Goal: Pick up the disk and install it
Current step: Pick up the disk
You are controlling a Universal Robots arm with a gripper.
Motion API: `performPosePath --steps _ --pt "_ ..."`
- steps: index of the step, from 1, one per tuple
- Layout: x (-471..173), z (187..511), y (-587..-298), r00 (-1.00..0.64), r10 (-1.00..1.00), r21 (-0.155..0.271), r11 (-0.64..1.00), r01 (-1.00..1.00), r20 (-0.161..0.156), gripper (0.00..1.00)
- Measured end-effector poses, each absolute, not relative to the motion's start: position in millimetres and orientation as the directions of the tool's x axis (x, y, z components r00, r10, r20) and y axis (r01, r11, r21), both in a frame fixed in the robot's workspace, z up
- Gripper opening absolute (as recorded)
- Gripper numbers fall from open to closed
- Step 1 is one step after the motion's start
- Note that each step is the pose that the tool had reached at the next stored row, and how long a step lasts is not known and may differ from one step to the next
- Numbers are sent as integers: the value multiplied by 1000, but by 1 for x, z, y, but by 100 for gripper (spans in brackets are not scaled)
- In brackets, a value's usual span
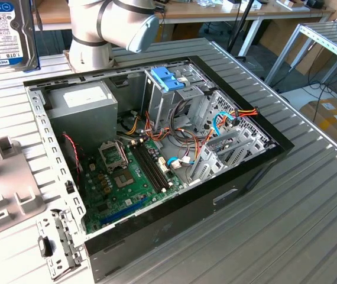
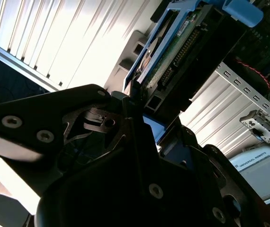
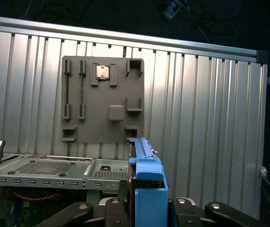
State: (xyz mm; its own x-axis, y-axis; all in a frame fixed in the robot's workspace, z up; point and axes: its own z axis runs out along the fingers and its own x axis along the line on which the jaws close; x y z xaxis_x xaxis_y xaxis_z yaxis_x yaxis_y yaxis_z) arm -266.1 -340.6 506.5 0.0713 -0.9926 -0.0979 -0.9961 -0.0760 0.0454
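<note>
Clamping the disk [image 3: 142, 156] firmly, our gripper [image 3: 149, 201] holds it on edge and clear of the bench [image 3: 206, 118]; we judge this is so it can meet a bay edge first. Beyond sit the open computer case [image 3: 54, 168] and a grey holder plate [image 3: 102, 99].

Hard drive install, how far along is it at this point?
Done: the hard drive is picked up; in the exterior view it hangs at the upper left, outside the computer case. In hand: the pincer is shut on its blue-railed edge, seen in both wrist views. Left: installing it; it is not yet in the drive cage by the blue latch.
</note>
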Motion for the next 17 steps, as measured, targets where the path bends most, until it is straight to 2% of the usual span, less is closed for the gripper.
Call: performPosePath --steps 17 --pt "-252 506 -342 71 -993 45 -76 -996 -98 37"
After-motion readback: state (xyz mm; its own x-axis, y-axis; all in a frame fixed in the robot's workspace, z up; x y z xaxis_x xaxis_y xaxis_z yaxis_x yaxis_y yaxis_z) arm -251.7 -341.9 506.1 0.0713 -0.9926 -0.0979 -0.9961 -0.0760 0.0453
